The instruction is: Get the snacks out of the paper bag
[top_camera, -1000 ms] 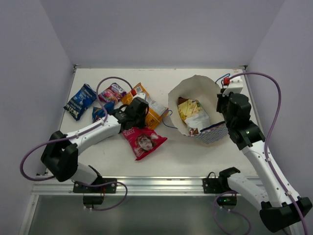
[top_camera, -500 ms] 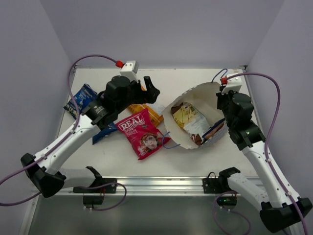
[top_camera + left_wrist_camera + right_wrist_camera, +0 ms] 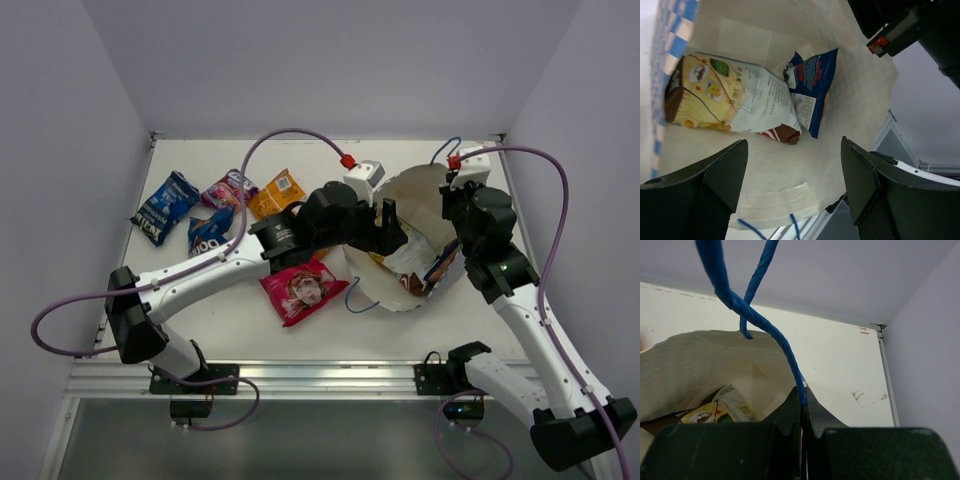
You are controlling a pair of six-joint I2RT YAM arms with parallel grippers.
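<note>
Matt, creased paper bag (image 3: 765, 172) (2 glossy crinkled snacks (image 3: 740, 100))

Left arm (image 3: 200, 271) and right arm (image 3: 545, 340): white links, black joints, looping purple cables (image 3: 290, 132) with red plugs (image 3: 347, 160).

A robot test cell in a lab
The left arm (image 3: 200, 275) and the right arm (image 3: 530, 320), both black and white, are bolted on a metal rail (image 3: 330, 372) at the near edge of a white table (image 3: 400, 330); plain pale walls (image 3: 330, 70) close the table on three sides like a booth, and purple cables (image 3: 290, 131) loop loosely from the arms, with no furniture of a home around
</note>
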